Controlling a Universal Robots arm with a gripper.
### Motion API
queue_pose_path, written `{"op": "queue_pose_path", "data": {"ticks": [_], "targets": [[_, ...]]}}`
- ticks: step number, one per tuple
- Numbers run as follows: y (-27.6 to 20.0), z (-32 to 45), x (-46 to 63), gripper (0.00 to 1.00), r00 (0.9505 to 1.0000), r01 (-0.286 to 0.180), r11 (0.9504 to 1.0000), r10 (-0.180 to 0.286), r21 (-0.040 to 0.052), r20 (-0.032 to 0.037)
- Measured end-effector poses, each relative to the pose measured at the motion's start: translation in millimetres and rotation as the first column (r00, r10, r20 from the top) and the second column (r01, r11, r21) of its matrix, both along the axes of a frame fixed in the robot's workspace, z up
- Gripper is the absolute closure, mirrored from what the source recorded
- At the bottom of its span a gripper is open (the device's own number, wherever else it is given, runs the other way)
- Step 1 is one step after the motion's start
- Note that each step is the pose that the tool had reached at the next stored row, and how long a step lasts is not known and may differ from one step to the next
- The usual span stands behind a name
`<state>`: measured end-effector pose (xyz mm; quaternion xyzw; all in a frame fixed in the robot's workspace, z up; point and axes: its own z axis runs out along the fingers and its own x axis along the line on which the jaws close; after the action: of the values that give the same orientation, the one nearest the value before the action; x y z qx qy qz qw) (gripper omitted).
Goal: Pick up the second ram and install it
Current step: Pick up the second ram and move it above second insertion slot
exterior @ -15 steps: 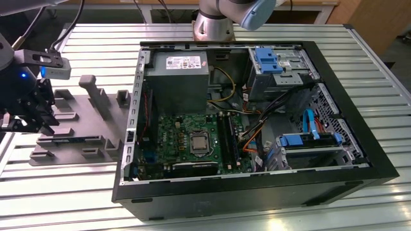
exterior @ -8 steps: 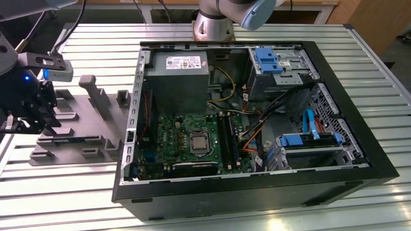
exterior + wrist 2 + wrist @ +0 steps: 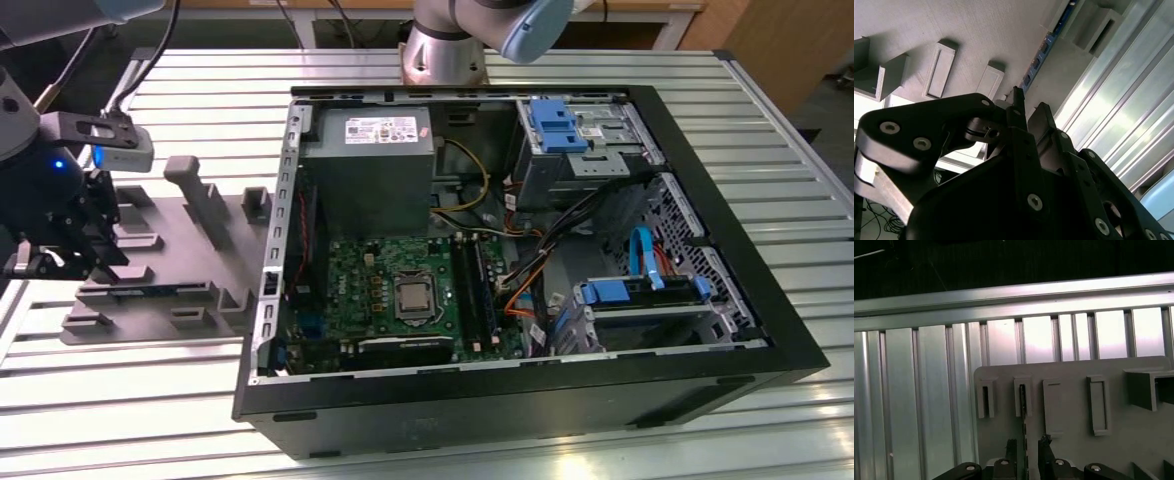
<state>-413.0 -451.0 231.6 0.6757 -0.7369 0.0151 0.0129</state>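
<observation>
Okay, the hand (image 3: 1027, 444) is down at the tray, nothing lifted yet.
Its fingers (image 3: 1044, 447) sit apart, straddling the second ram (image 3: 1024, 400). The stick stands on edge in the gray tray (image 3: 1134, 440), beside the open PC case (image 3: 534, 410). The install is all still to do, and the motherboard slots (image 3: 474, 285) are too murky to read.
</observation>
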Motion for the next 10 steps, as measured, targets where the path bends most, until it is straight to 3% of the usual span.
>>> {"op": "queue_pose_path", "data": {"ticks": [10], "targets": [[0.0, -4.3, 0.5, 0.69, 1.0000, 0.000, 1.0000, 0.000, 0.0000, 0.0000]]}}
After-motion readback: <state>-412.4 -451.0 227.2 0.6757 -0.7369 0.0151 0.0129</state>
